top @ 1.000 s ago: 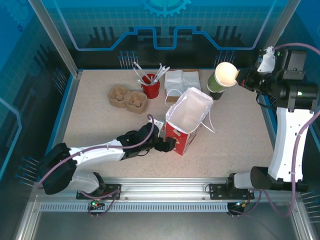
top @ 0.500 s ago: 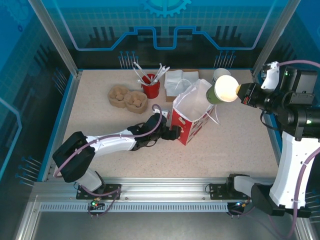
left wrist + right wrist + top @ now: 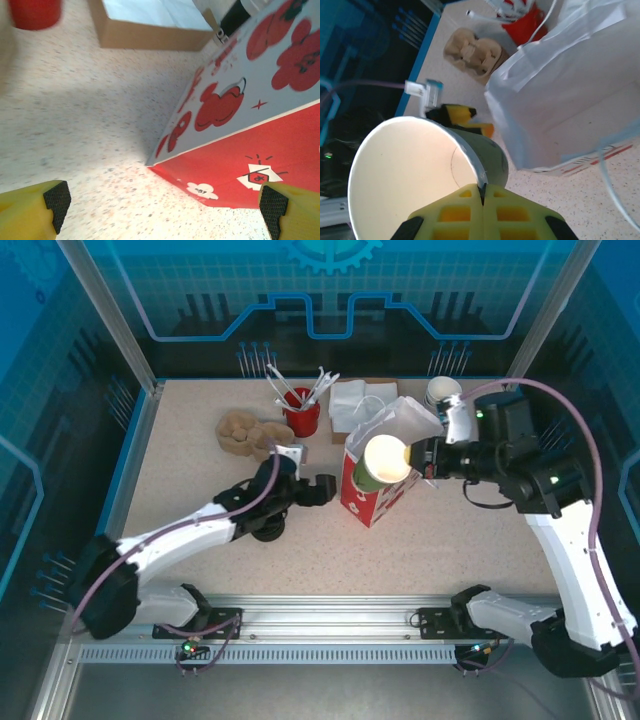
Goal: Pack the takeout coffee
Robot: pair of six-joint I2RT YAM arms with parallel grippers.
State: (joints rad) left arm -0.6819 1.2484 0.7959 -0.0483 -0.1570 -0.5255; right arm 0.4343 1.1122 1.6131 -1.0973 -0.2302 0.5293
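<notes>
Here, the right hand (image 3: 428, 458) is closed tight on the rim of the takeout coffee (image 3: 385, 460). Seen from the right wrist, the hand's yellow fingers (image 3: 455, 220) pinch the cup's edge with no gap between them. The cup has a dark green side and a white inside. It is tipped over, so its open top faces up toward the overhead camera. It hangs in the air just beside the open top of the red and white paper bag (image 3: 365, 502), close to the bag's edge and not inside it.

The left hand (image 3: 320, 487) is raised above the counter (image 3: 180, 490), right by the left side of the bag. Its fingers are spread wide apart and it holds nothing. From the left wrist, the bag's bottom corner sits ahead, between the two fingertips (image 3: 55, 200).

Behind the bag are a red cup of stirrers (image 3: 301, 412), a brown cardboard cup holder (image 3: 248, 432) and some white napkins (image 3: 355, 400).
</notes>
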